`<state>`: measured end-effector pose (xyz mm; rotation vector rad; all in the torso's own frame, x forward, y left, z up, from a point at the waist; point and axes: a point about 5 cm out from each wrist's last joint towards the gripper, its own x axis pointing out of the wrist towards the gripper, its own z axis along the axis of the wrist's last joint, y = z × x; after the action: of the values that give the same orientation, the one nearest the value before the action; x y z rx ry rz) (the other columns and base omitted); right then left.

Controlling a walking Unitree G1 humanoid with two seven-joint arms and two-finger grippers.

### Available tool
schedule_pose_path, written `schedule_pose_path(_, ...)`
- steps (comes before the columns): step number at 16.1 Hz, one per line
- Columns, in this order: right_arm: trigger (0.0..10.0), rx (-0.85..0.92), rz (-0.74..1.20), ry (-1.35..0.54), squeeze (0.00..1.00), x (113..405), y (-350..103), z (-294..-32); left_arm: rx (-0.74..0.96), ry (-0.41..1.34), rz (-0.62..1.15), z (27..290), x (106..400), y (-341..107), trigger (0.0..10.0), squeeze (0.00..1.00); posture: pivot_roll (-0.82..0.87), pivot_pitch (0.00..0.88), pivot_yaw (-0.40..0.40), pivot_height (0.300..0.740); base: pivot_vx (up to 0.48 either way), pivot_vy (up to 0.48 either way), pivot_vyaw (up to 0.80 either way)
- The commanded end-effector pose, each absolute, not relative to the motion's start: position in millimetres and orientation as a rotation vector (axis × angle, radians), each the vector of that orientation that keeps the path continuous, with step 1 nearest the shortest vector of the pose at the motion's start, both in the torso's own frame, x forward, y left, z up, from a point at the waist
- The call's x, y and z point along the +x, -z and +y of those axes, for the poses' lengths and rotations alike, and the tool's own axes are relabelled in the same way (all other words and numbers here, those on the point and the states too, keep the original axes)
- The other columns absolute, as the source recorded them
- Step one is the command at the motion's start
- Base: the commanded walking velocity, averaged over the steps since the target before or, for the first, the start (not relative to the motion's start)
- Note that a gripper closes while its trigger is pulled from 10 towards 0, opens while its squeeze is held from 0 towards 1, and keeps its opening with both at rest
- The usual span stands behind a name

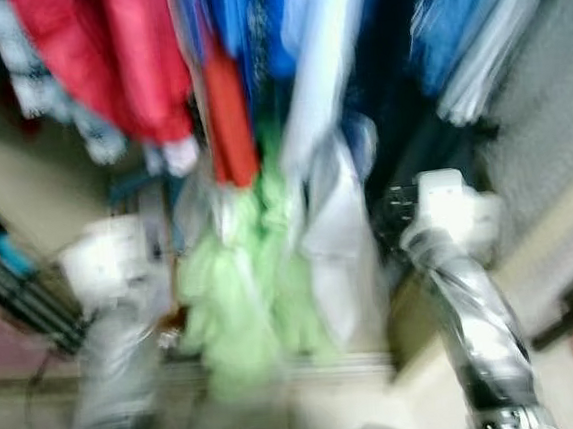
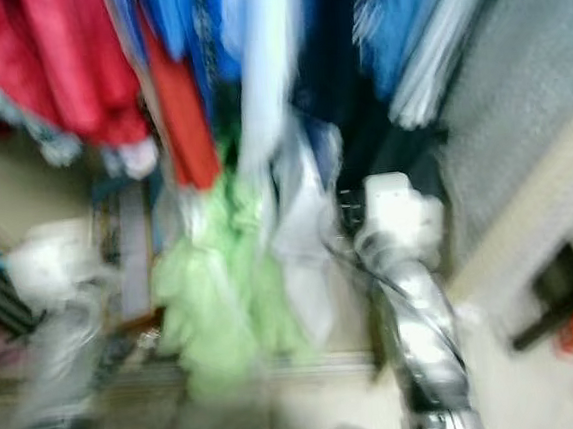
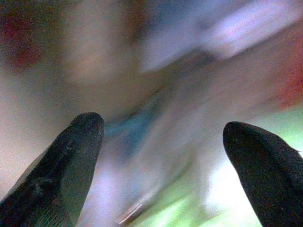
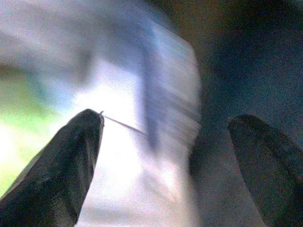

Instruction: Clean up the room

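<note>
Both end effectors, left (image 3: 161, 156) and right (image 4: 165, 156), gape empty before blurred hanging clothes (image 1: 256, 97), details unreadable.

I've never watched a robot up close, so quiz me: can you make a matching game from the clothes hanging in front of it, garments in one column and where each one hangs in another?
Things:
1. red garment
2. light green garment
3. blue striped garment
4. pale white garment

Places:
A. low in the middle, between the two arms
B. upper left of the rack
C. upper right of the rack
D. just inside the right arm, beside the green one

Pairs: 1-B, 2-A, 3-C, 4-D

The left claw and right claw are both open.
</note>
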<state>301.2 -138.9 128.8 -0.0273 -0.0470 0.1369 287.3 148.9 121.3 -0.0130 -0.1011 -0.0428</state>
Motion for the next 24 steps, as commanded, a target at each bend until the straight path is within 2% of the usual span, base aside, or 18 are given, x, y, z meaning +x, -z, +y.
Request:
schedule_pose_path(1, 10.0, -0.062, -0.017, -0.085, 0.0, 290.2, -118.6, -157.1, 0.019, 0.074, -0.064, 149.4, 274.2, -107.5, 10.0, 0.0, 0.05, 0.027, -0.009, 0.74, 0.0, 0.0, 0.0)
schedule_pose_path(8, 10.0, -0.137, -0.011, -0.096, 0.0, 255.7, -107.5, -172.6, 0.085, 0.085, -0.008, 168.9, 242.3, -94.2, 10.0, 0.0, 0.03, 0.02, 0.001, 0.74, 0.0, 0.0, 0.0)
schedule_pose_path(12, 10.0, -0.154, -0.014, -0.079, 0.0, 236.7, -108.1, -180.9, 0.1, 0.013, -0.009, 181.1, 222.8, -96.7, 10.0, 0.0, 0.03, 0.038, 0.003, 0.74, 0.0, 0.0, 0.0)
schedule_pose_path(20, 10.0, -0.168, -0.04, -0.08, 0.0, 249.3, -115.0, -169.6, 0.12, 0.013, -0.01, 174.3, 231.4, -101.9, 10.0, 0.0, 0.04, 0.055, -0.009, 0.74, 0.0, 0.0, 0.0)
schedule_pose_path(24, 10.0, -0.184, -0.042, -0.099, 0.0, 253.7, -115.8, -167.0, 0.114, 0.008, -0.01, 171.9, 232.9, -101.9, 10.0, 0.0, 0.04, 0.053, -0.019, 0.74, 0.0, 0.0, 0.8)
